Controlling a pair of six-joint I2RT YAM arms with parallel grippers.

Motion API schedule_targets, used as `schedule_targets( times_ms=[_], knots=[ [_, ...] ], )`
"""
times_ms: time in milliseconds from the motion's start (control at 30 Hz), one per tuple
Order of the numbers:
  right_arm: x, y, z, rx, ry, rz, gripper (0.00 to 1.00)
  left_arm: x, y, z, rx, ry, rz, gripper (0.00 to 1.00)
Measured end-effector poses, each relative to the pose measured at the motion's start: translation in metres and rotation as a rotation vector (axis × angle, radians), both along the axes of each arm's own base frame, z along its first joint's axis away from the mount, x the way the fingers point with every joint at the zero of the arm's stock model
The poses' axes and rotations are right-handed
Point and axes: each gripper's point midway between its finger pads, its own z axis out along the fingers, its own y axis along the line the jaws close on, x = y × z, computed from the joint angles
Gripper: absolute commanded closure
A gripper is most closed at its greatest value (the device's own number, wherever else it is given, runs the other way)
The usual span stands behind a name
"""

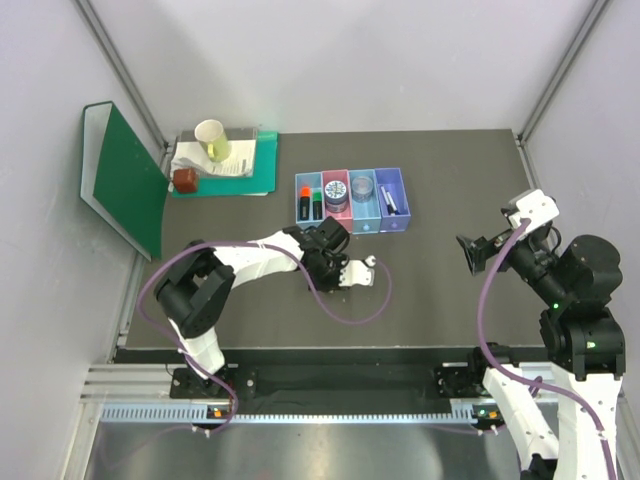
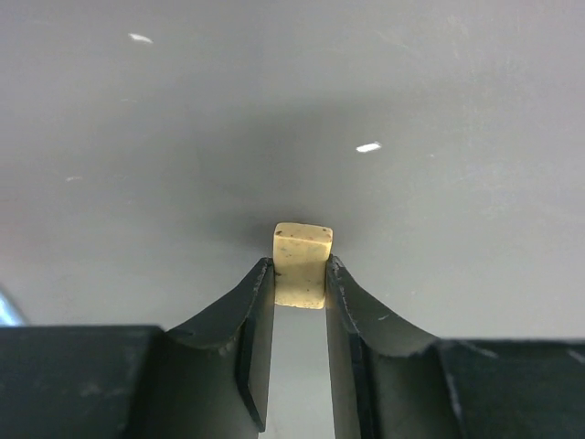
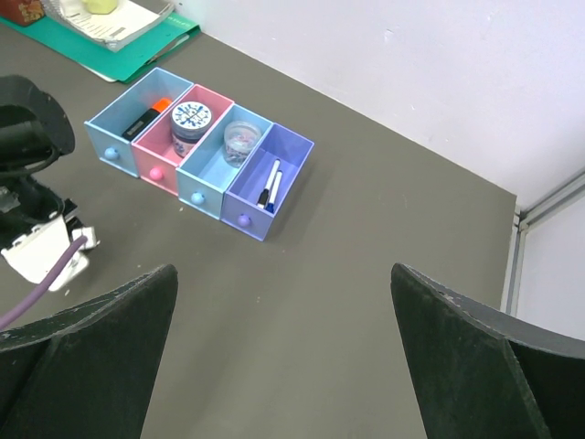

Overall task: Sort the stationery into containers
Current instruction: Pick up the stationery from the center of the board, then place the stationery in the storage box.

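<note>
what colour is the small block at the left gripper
The block is pale tan; the left wrist view shows it best.

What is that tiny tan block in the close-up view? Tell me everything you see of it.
The tan block is a small, pale yellowish-tan rectangular piece, matte and eraser-like, with a few dark specks near its top corners. It seems to be just off the dark grey table, pinched on both sides by the black fingers of the left gripper. Nothing else touches it.
</note>
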Motion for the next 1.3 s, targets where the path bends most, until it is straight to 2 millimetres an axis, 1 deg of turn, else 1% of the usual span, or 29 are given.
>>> schedule_targets(
  times_ms=[33,100,167,267,367,433,500,567,667,733,767,833,900,1000,1167,1267,1300],
  knots=[
    [0.000,0.000,0.000,0.000,0.000,0.000,0.00,0.001,-0.001,0.004,0.000,0.005,0.011,0.85],
    [0.000,0.000,-0.001,0.000,0.001,-0.001,0.00,0.008,-0.009,0.020,-0.024,-0.008,0.028,0.85],
    [0.001,0.000,-0.004,0.000,0.008,-0.001,0.00,0.019,-0.021,0.044,-0.065,-0.038,0.044,0.83],
    [0.001,0.000,-0.005,0.000,0.013,-0.001,0.00,0.046,-0.047,0.101,-0.174,-0.142,0.061,0.84],
    [0.001,0.000,-0.005,0.000,0.012,-0.001,0.00,0.067,-0.061,0.141,-0.239,-0.240,0.071,0.84],
    [0.001,0.000,-0.005,0.000,0.011,-0.001,0.00,0.080,-0.063,0.157,-0.253,-0.291,0.077,0.84],
    [0.001,0.000,-0.005,-0.001,0.012,-0.001,0.00,0.093,-0.065,0.164,-0.254,-0.324,0.085,0.85],
    [0.002,-0.001,-0.005,-0.002,0.012,-0.004,0.00,0.110,-0.067,0.162,-0.241,-0.342,0.097,0.85],
    [0.002,-0.001,-0.006,-0.004,0.013,-0.006,0.00,0.146,-0.069,0.150,-0.219,-0.352,0.141,0.86],
    [0.002,-0.002,-0.006,-0.004,0.014,-0.008,0.00,0.173,-0.067,0.137,-0.196,-0.357,0.178,0.86],
    [0.002,-0.002,-0.006,-0.004,0.014,-0.008,0.00,0.183,-0.065,0.129,-0.183,-0.358,0.192,0.86],
    [0.002,-0.002,-0.006,-0.005,0.014,-0.010,0.00,0.201,-0.058,0.115,-0.153,-0.356,0.220,0.86],
    [0.002,-0.002,-0.006,-0.005,0.014,-0.012,0.00,0.213,-0.050,0.105,-0.124,-0.353,0.237,0.86],
    [0.002,-0.003,-0.006,-0.006,0.014,-0.016,0.00,0.221,-0.041,0.096,-0.097,-0.353,0.250,0.86],
    [0.003,-0.003,-0.006,-0.006,0.013,-0.019,0.00,0.223,-0.034,0.093,-0.083,-0.351,0.254,0.86],
    [0.003,-0.003,-0.006,-0.006,0.013,-0.019,0.00,0.220,-0.030,0.086,-0.068,-0.338,0.251,0.87],
    [0.003,-0.003,-0.006,-0.006,0.012,-0.019,0.00,0.218,-0.029,0.080,-0.058,-0.327,0.249,0.87]
  ],
)
